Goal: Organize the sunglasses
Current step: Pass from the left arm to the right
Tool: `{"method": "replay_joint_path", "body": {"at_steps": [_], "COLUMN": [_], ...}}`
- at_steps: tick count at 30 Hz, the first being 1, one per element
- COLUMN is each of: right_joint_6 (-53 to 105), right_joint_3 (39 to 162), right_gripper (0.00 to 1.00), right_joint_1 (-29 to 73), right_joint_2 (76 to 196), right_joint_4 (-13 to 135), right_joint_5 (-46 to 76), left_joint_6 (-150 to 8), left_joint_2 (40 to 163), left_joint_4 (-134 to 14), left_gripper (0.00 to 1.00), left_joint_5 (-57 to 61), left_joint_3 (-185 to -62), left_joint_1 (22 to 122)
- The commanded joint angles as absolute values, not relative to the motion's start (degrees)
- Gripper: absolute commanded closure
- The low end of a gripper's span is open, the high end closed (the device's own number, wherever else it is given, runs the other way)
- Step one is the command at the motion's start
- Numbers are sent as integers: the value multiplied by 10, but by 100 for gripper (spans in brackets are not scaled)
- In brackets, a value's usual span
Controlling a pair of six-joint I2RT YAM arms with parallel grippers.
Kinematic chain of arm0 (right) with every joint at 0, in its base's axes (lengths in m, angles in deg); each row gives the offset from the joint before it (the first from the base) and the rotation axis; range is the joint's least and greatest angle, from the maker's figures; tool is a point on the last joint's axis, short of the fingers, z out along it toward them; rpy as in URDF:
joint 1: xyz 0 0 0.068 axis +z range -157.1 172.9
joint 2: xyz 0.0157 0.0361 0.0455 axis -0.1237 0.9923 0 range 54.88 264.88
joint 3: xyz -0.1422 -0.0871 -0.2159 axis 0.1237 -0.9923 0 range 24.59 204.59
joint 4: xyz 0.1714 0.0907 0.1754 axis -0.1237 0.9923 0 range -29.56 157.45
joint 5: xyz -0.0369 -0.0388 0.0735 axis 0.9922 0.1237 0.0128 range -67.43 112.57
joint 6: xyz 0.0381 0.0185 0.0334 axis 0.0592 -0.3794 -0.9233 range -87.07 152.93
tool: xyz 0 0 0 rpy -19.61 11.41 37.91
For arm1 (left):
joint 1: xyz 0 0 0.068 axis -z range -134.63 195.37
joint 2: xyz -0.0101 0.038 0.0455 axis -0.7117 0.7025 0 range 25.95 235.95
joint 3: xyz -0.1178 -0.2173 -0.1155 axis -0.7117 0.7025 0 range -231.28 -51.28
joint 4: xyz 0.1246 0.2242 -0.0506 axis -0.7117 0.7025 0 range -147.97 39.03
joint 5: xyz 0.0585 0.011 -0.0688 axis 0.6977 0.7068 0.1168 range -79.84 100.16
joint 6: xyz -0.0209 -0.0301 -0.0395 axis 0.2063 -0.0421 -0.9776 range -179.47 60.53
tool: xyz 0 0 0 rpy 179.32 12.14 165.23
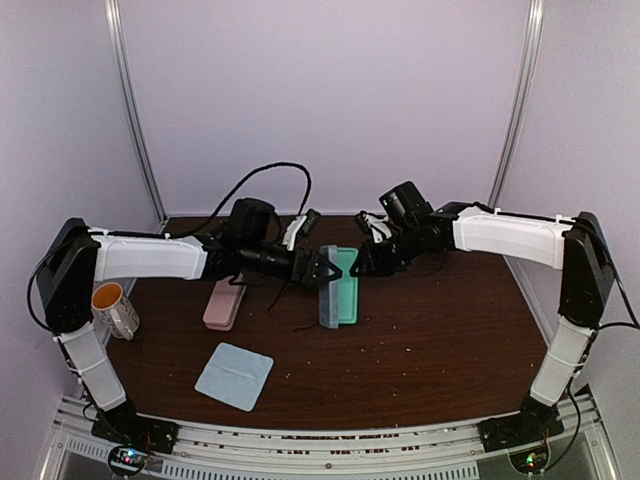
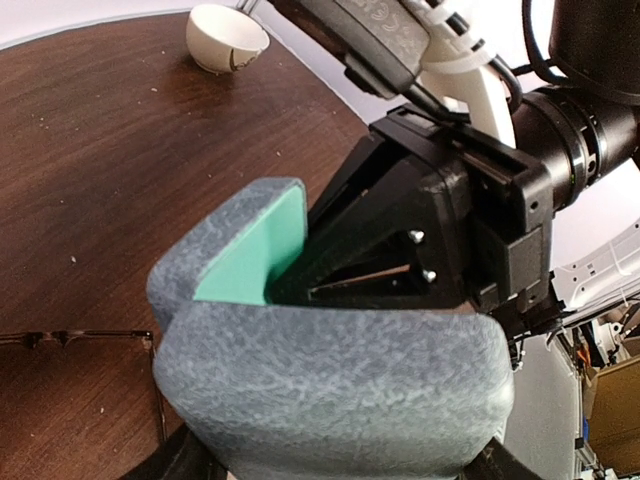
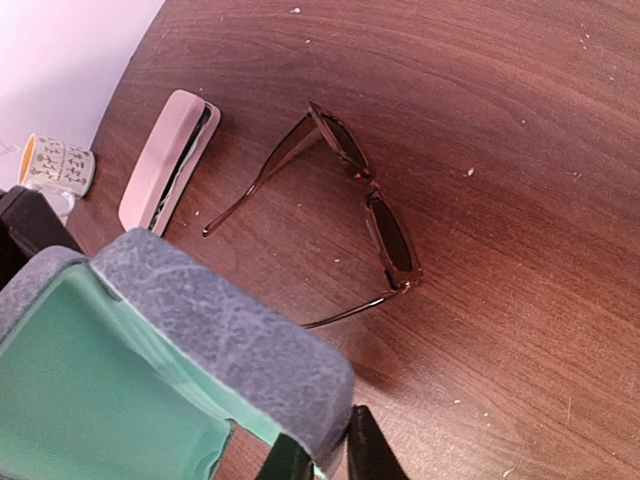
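Note:
A pair of sunglasses (image 3: 365,190) with a thin reddish-brown frame lies on the table with its arms unfolded, and its edge shows in the left wrist view (image 2: 70,340). A grey-blue case (image 1: 338,285) with green lining is held open above mid-table. My left gripper (image 1: 325,268) holds the case body (image 2: 330,390) across its width, a finger at each side. My right gripper (image 1: 362,265) pinches the rim of the case (image 3: 230,340) between its two black fingertips (image 3: 372,455). In the left wrist view the right gripper (image 2: 400,270) reaches into the green lining.
A pink case (image 1: 224,303) lies left of the grey-blue one, slightly ajar with something dark inside (image 3: 165,160). A patterned mug (image 1: 115,308) stands at the far left. A light-blue cloth (image 1: 234,376) lies near the front edge. A black cable (image 1: 270,175) loops at the back.

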State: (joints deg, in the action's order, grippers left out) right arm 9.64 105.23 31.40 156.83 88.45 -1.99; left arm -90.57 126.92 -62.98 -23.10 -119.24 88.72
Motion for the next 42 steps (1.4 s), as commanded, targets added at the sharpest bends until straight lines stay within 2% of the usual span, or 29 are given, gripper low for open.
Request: {"method": "replay_joint_path", "body": {"at_steps": [1, 7, 9, 19, 27, 35, 36, 42], "right_joint_6": [96, 98, 96, 80, 72, 67, 67, 57], "right_joint_3": [1057, 1052, 1046, 985, 925, 886, 881, 863], "right_gripper": [91, 100, 100, 100, 100, 100, 100, 100], "right_joint_1": [314, 312, 309, 279, 257, 237, 235, 220], "right_joint_2": [1579, 1575, 1571, 1529, 1495, 1477, 1477, 1475], "right_joint_4": [875, 881, 881, 877, 873, 865, 866, 879], "right_joint_5": [-6, -15, -24, -65, -93, -130, -135, -143], "left_joint_6": [-899, -893, -891, -872, -866, -860, -858, -840], "left_joint_2": [1275, 1281, 1283, 1277, 1272, 1258, 1256, 1243], "left_joint_4": [-656, -651, -650, -642, -646, -661, -661, -638], "left_gripper": [100, 100, 99, 65, 50, 27, 19, 13], "left_joint_5": [-245, -247, -248, -239, -232, -215, -210, -166], "left_joint_3": [-1212, -1217, -1218, -1214, -1210, -1193, -1191, -1187], "left_joint_1": [890, 890, 890, 890, 890, 890, 890, 890]}}
